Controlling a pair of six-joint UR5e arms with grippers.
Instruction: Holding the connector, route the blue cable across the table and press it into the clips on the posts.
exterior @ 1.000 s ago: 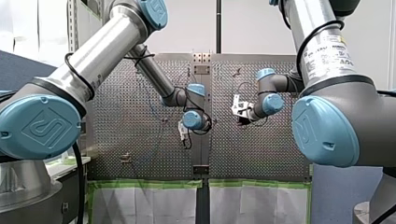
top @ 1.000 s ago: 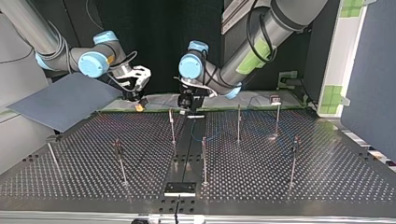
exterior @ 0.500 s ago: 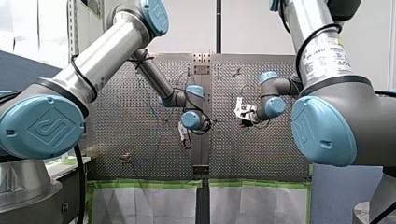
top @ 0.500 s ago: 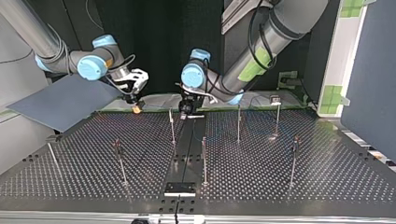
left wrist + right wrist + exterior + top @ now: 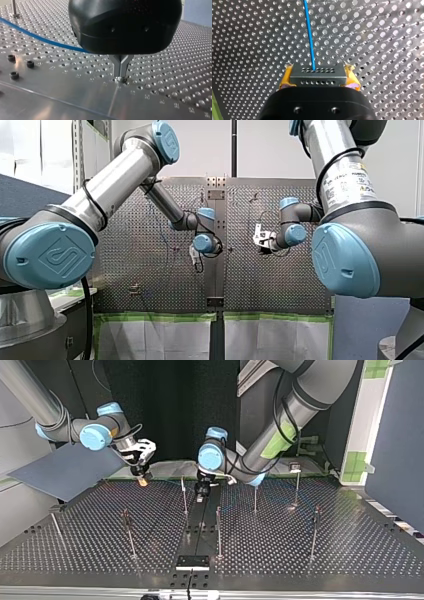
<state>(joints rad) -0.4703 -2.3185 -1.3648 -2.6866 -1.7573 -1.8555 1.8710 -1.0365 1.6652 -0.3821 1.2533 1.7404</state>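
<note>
Lying nearest in the top view, at 6 o'clock, a black plate (image 5: 192, 562) sits on the perforated surface (image 5: 310, 570). Thin posts (image 5: 218, 532) stand upright behind it, from 9 o'clock round to 3. Farther back, near the middle, my left arm's jaws point straight down. The left wrist view shows their metal fingers (image 5: 117, 64) pressed together, with the tips down at the surface. The blue cable (image 5: 37, 37) lies on the holes just behind them. Farthest, at 11 o'clock by the surface's far edge, my right arm's jaws hang low. In the right wrist view their yellow pads (image 5: 284, 80) are pinching the grey connector (image 5: 317, 73) by its ends. The cable leaves the connector's middle and runs straight ahead over the surface.
</note>
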